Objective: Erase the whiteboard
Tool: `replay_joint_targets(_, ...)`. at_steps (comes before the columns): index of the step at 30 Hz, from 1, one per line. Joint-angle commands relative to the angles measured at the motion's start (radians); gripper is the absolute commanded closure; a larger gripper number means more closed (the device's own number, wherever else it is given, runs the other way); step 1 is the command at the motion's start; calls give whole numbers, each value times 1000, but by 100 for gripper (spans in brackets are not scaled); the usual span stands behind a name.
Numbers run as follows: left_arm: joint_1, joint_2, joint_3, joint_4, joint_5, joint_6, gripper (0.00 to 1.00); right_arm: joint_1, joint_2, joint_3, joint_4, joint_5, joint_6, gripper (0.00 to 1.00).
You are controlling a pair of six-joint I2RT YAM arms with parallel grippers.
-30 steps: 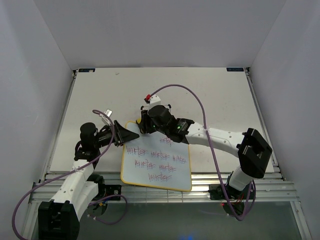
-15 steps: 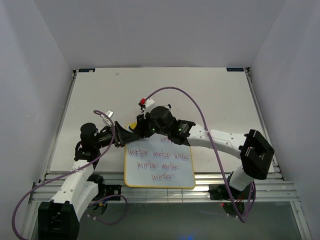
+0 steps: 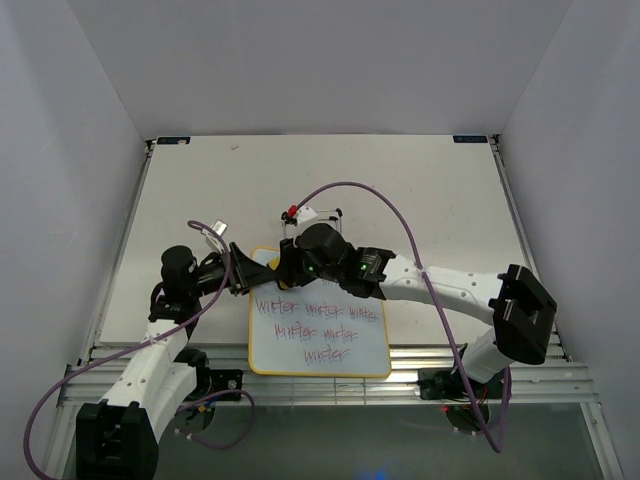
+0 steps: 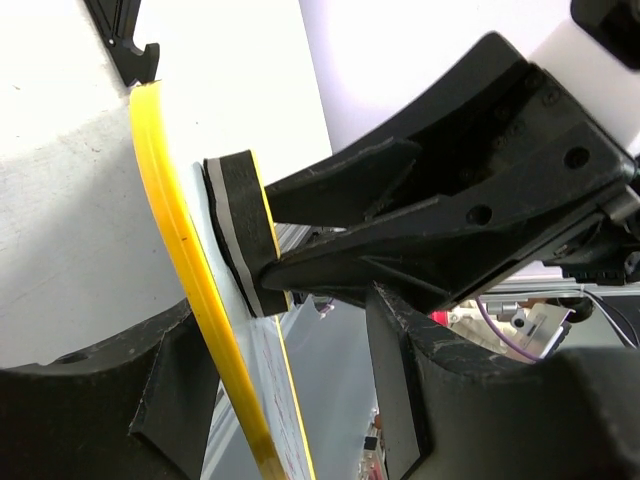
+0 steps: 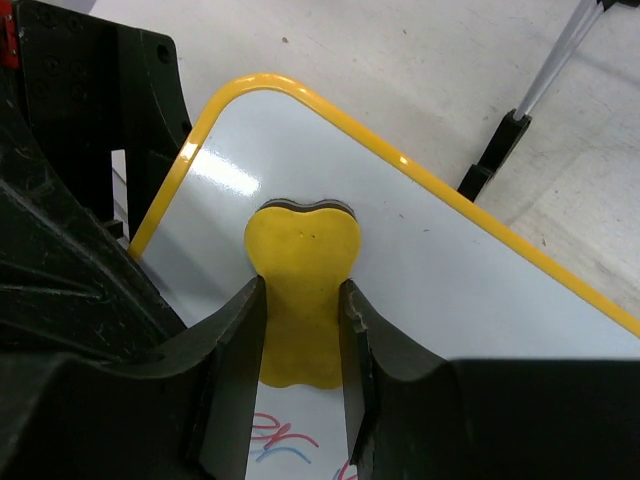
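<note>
The whiteboard [image 3: 330, 362] has a yellow frame and lies at the table's near edge with three rows of purple-red words. My right gripper [image 3: 288, 264] is shut on a small yellow eraser [image 5: 303, 275] and presses it on the board's clean top-left corner [image 5: 450, 270], just above a red scribble. My left gripper [image 3: 240, 270] is at the board's left edge. In the left wrist view the yellow frame [image 4: 185, 260] stands between its open fingers [image 4: 285, 335], against the left one with a gap to the right one. The eraser's felt [image 4: 232, 235] lies flat on the board there.
The board's black wire stand [image 3: 322, 210] pokes out behind its far edge; one leg shows in the right wrist view [image 5: 495, 150]. The board's near edge overhangs the slatted rail [image 3: 150, 350] at the table front. White walls close in the table.
The board swung square and shifted slightly right. My right gripper slid the eraser down at the top-left corner. The single word at the board's top no longer shows.
</note>
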Motion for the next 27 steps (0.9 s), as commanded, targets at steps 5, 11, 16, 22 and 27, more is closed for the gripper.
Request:
replay_joint_targets(5, -6, -19, 15, 91, 12, -16, 35, 65, 30, 73, -113, 0, -4, 82)
replay_joint_targets(11, -6, -16, 16, 92, 12, -16, 35, 73, 16, 75, -152, -13, -31, 82)
replay_joint_targets(16, -6, -13, 18, 94, 17, -14, 35, 69, -32, 0, -172, 15, -45, 82)
replay_joint_targets(22, -6, -15, 21, 95, 15, -19, 35, 43, -71, -71, -175, 40, -59, 82)
replay_joint_targets(27, -6, -10, 24, 95, 17, -19, 36, 31, -108, -111, -183, 67, -92, 82)
